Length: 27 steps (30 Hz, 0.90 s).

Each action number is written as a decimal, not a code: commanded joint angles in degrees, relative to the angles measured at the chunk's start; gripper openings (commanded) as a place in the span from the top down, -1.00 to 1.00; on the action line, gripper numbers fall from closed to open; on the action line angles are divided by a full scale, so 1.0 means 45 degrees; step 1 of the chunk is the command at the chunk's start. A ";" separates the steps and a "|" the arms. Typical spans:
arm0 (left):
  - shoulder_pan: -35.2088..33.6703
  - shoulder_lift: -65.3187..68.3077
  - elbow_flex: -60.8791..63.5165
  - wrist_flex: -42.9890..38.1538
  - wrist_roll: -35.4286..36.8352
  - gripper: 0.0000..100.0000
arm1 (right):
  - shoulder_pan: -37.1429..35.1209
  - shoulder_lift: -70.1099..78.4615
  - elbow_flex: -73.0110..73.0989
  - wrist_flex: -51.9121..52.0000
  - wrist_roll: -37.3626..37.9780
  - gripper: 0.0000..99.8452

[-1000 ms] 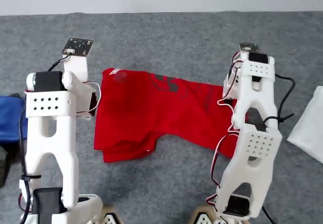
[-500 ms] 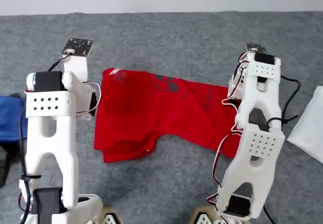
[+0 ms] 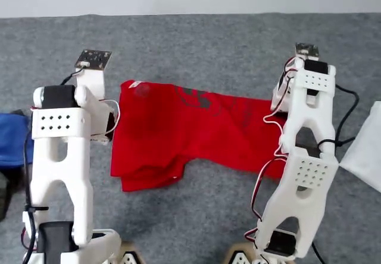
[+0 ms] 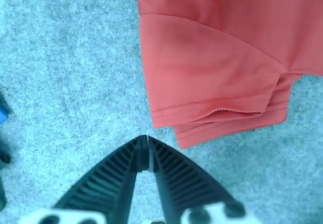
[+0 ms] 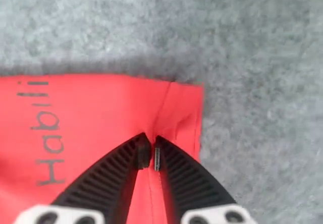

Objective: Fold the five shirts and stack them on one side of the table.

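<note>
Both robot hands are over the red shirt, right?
Not quite. The right hand is over the red shirt, but the left hand is over the grey carpet beside the shirt. The left wrist view shows it.

Grey table [image 3: 208, 44]: red shirt [image 3: 178, 133], blue cloth [image 3: 12, 139], white cloth [image 3: 366, 151].

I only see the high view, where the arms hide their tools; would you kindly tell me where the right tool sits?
Observer: The right tool is shut, its tips over the red fabric shirt, on a seam near its corner.
Operator: Thank you; and the left tool?
Observer: The left tool is shut as well, over bare grey carpet, just short of the shirt's doubled sleeve hem.
</note>
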<state>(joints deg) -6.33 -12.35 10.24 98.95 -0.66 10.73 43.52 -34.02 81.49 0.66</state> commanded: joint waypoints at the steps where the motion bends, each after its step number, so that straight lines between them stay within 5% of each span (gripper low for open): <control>1: 0.0039 -0.0430 -0.0029 0.0313 0.0059 0.99 | 0.0381 -0.1241 -0.0547 -0.0596 0.0430 0.98; 21: 0.0039 -0.0488 -0.0049 0.0313 0.0059 0.99 | 0.0479 -0.1299 -0.0547 -0.1534 0.1250 0.96; 27: 0.0039 -0.0508 -0.0068 0.0313 0.0059 0.99 | 0.0205 -0.2295 -0.1172 -0.0029 0.1485 0.59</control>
<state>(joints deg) -6.33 -12.35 10.24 98.95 -0.66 11.96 40.09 -34.64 78.68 6.64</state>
